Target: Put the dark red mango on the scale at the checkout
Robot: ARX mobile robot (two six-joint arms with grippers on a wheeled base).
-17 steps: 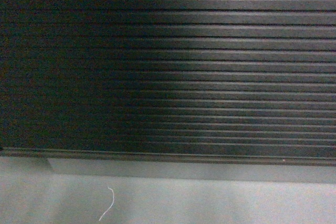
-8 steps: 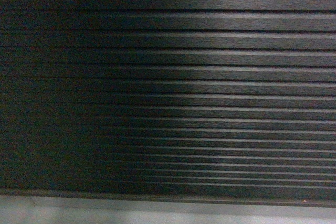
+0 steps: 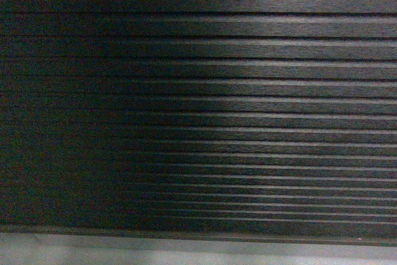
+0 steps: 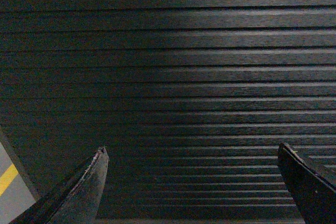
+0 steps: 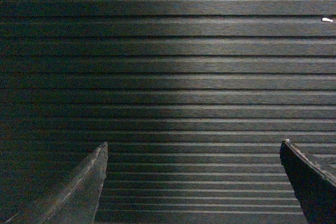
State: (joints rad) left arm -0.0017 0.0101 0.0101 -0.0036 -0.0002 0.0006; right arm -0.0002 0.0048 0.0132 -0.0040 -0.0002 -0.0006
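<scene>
The ribbed dark front panel of the checkout (image 3: 198, 103) fills the head view, and neither arm shows there. The same ribbed panel of the checkout (image 4: 173, 77) fills the left wrist view, close ahead of my left gripper (image 4: 191, 153), which is open with nothing between its fingers. In the right wrist view the checkout (image 5: 173, 77) panel stands just as near, and my right gripper (image 5: 193, 148) is open and empty too. The mango and the scale are out of view.
A strip of pale grey floor (image 3: 198, 254) runs under the panel's bottom edge. At the lower left of the left wrist view, grey floor with a yellow line (image 4: 6, 178) shows beside the panel. A small white speck (image 5: 327, 20) sits on a rib at the upper right.
The head view has closed in on the panel: the floor strip shrank from a wide band to a thin sliver, and the white thread on the floor has dropped out of sight.
</scene>
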